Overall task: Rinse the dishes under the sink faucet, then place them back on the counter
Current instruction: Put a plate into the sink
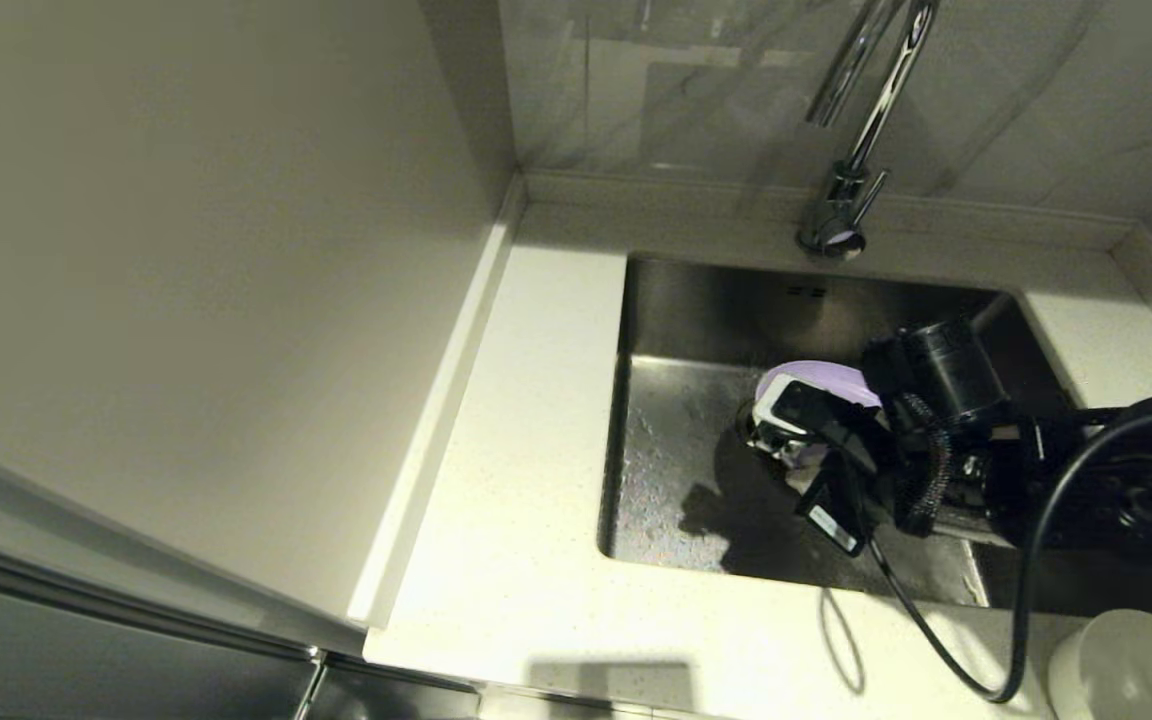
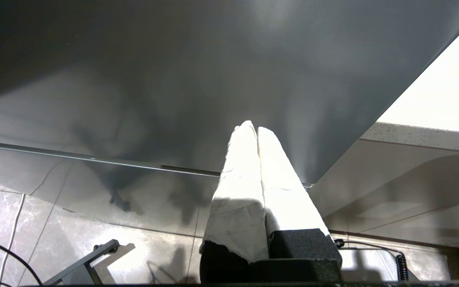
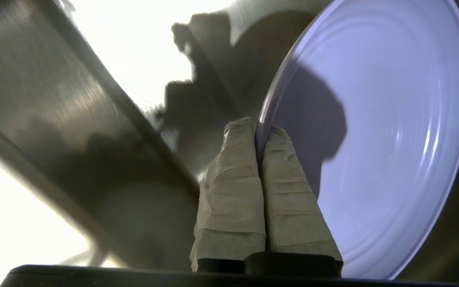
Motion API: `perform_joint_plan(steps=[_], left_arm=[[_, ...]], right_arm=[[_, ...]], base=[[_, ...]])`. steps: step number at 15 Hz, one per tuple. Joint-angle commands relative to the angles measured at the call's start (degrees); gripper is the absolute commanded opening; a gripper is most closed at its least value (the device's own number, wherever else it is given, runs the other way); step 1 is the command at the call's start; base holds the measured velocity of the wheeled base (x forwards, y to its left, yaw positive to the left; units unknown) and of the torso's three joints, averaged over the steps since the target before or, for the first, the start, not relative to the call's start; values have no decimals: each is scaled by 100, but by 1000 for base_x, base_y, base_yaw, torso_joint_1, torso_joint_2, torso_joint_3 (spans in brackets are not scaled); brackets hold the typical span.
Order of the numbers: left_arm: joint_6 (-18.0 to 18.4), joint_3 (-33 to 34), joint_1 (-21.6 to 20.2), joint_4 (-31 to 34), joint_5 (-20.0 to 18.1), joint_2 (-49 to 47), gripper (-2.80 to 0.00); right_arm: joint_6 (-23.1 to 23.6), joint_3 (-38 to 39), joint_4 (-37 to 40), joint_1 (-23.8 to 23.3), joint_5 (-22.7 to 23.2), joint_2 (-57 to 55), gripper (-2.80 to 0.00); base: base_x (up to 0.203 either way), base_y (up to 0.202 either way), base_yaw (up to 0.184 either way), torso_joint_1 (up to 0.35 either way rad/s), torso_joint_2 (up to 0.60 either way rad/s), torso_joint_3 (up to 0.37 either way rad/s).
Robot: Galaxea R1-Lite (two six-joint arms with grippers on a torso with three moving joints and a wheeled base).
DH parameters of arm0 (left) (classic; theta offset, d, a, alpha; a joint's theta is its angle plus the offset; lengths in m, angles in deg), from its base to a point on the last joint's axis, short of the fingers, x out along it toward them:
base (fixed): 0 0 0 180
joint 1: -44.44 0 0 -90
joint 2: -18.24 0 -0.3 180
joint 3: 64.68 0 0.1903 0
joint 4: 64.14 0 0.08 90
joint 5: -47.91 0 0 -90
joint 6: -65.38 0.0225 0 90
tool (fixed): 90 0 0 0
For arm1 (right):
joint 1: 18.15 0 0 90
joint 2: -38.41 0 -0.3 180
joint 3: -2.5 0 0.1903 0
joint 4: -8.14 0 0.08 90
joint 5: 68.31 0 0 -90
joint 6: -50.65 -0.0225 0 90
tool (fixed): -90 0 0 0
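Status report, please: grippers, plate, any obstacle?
Right gripper shut on purple plate rim, over the sink. Left gripper shut, parked off-counter. Faucet stands behind; nothing blocking.

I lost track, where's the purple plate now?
The purple plate is inside the sink, tilted and pinched at its rim by the right gripper.

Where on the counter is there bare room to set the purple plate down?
The counter left of the sink, up to the side wall, is bare. The front right corner holds a white bowl. The right tool, shut on the purple plate, crowds the basin.
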Motion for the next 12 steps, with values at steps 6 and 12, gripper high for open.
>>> perform_joint_plan(steps=[6,12], left_arm=[[-3,0,-2,-4,3,18,-280],[-3,0,-2,-4,3,18,-280]], right_arm=[[-30,68,-2290,996,-381,-1619,-280],[-203,-409,-3311,1191,-1107,-2553,-280]], base=[[0,0,0,0,0,0],[0,0,0,0,0,0]])
